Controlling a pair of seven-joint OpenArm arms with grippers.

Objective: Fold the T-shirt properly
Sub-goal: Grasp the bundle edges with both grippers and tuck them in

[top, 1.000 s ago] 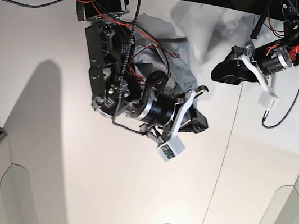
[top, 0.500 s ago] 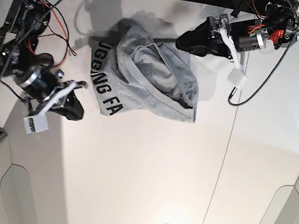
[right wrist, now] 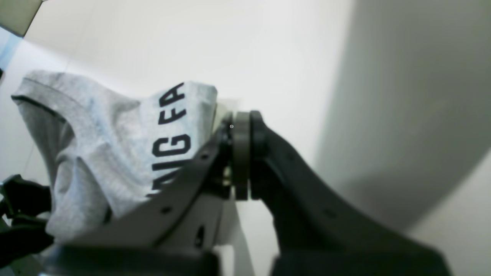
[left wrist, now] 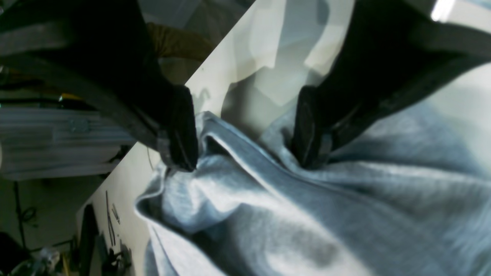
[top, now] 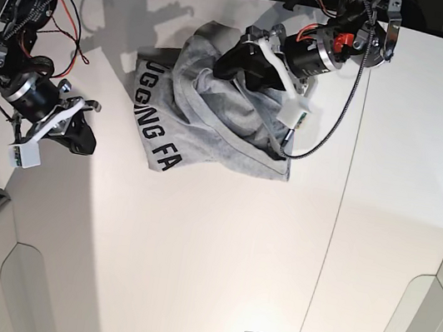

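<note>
Your left pincer [left wrist: 247, 128] is spread, its two fingers astride a raised ridge of grey cloth; the far finger is sunk against a fold, and nothing is pinched between them as the left wrist view shows it. Your right pincer [right wrist: 241, 119] has its tips pressed together or nearly so; with the blur you cannot tell whether a slit remains, but no cloth shows at them. In the base view it stands to the side of the shirt, well apart from it. Next outward, the T-shirt [top: 200, 142] lies in a crumpled bundle on the worktop [top: 207, 256], toward the upper middle of the base view, under your left pincer. Part of the black lettering faces up along one side; the rest is bunched, with a hem band running across the heap. Progress, judged: early. You have no flat panel, no squared edges and no deliberate fold to count as done. Left for you: find a hem or sleeve edge, spread and smooth the cloth, then fold sides and length. Closing the left pincer here would probably catch the ridge; risk noted, you may take several layers and drag the bundle. Containers: you see none holding or awaiting the shirt; it rests directly on the worktop.
</note>
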